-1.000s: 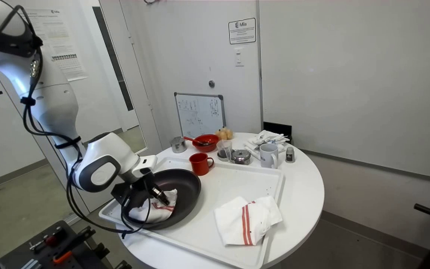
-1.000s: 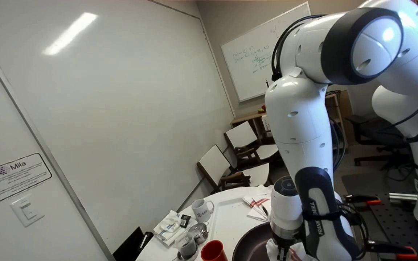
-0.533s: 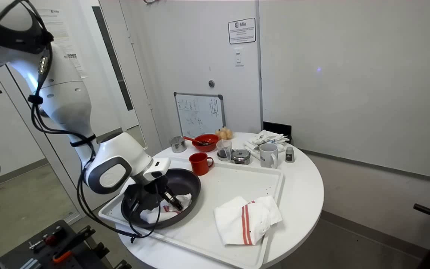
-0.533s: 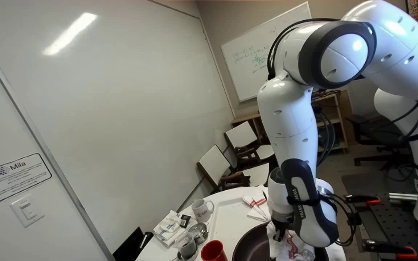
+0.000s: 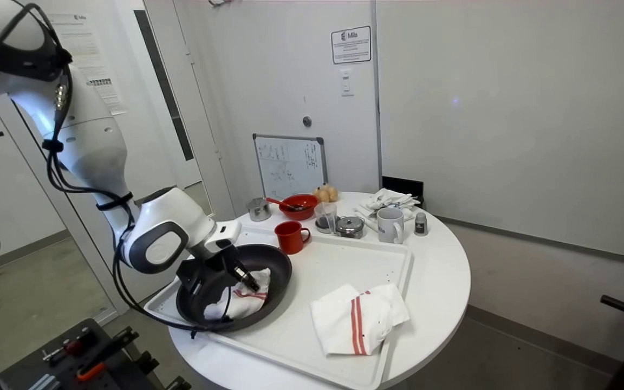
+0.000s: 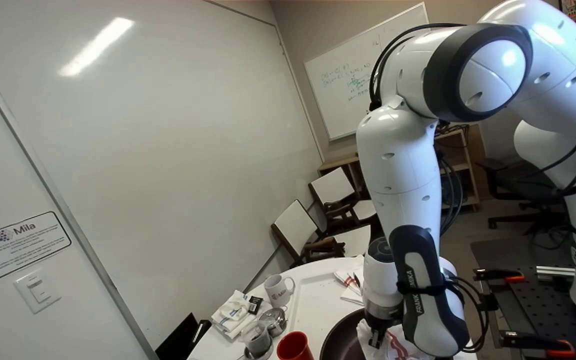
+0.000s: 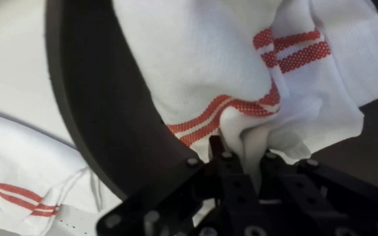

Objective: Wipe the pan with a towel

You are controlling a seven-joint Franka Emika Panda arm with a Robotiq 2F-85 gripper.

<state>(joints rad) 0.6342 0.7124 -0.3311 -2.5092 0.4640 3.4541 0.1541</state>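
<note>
A red-striped towel (image 7: 205, 65) lies in the pan (image 5: 279, 276), one fold pinched in the gripper (image 7: 248, 156), its jaws nearly meeting. Grasping is done; wiping is probably under way, release remains. How much wiping is left cannot be told.

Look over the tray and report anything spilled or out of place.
Two oddities. In the wrist view, dark specks dot the tray beside the loose towel; crumbs or dirt, I can't tell. In an exterior view, that towel appears to overhang the tray's rim rather than lying inside it.
</note>
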